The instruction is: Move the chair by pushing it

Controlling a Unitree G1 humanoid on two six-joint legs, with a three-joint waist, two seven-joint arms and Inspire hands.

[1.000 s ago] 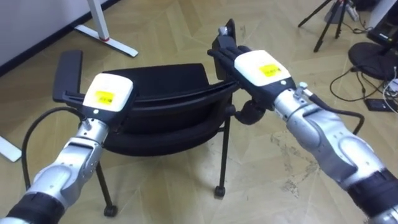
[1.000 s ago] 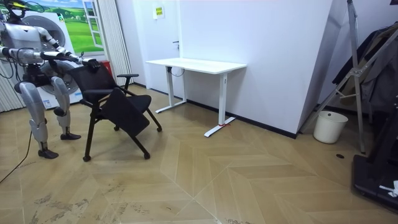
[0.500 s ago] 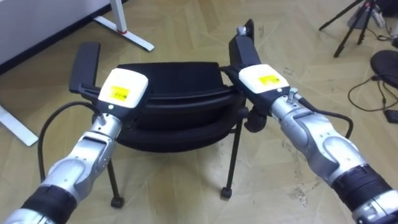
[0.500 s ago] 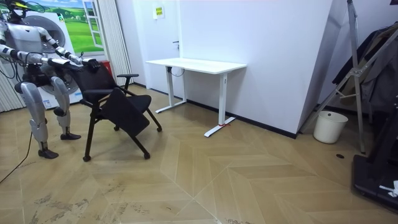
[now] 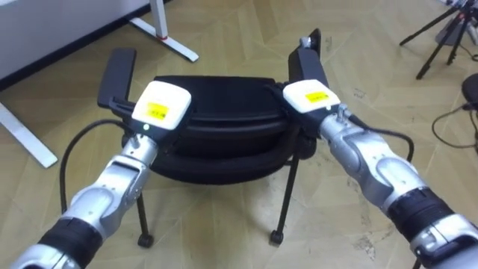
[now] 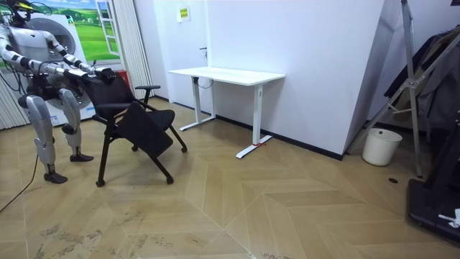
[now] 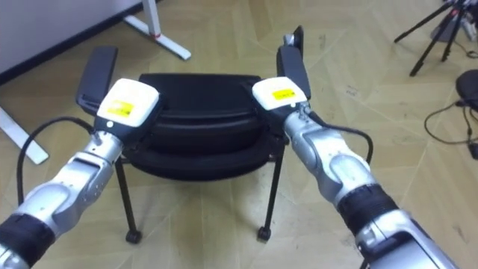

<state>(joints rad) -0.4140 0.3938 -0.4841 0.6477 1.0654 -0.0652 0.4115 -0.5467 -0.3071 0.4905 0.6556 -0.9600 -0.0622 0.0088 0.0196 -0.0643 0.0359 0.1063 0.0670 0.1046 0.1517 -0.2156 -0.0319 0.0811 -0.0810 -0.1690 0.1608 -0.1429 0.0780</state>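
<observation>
Left eye view: left robot hand (image 5: 160, 107), right robot hand (image 5: 309, 97) atop chair (image 5: 220, 112).

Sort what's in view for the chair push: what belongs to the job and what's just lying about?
In the job:
- chair, black, on castors
- left hand and right hand, both at the top of its backrest

Just about:
- white desk against the wall, beyond the chair
- white bucket on the floor at the room view's right
</observation>
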